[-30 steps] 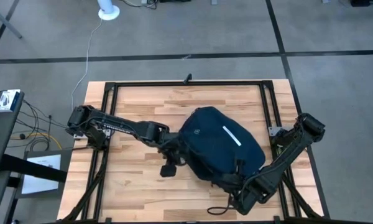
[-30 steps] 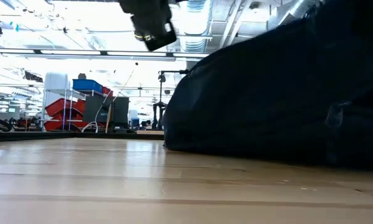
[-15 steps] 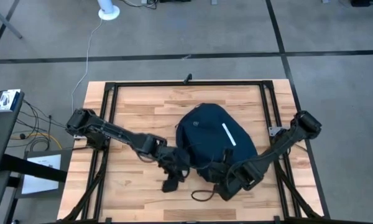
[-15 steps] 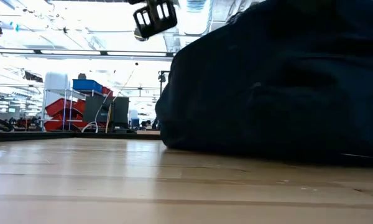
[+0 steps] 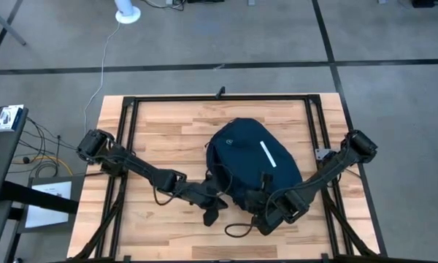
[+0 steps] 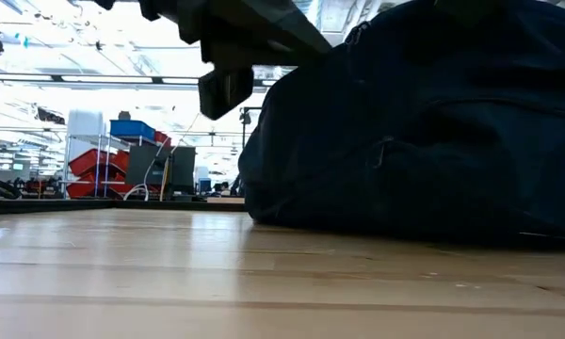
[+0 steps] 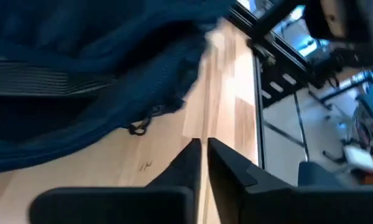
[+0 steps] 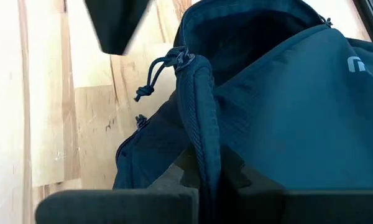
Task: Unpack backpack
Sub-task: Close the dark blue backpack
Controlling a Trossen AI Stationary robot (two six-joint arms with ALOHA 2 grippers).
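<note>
The right gripper, clamped on a fold of the backpack at its near edge, holds it for opening, while beside it the left gripper, nearly closed and empty, should next find the zipper pull.

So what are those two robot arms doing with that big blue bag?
They are starting to unpack the backpack lying on the wooden table. The right hand is pinching a fold of the bag's fabric near its open top. The left hand sits just beside the bag, fingers nearly together, holding nothing. Nothing has come out yet.
</note>
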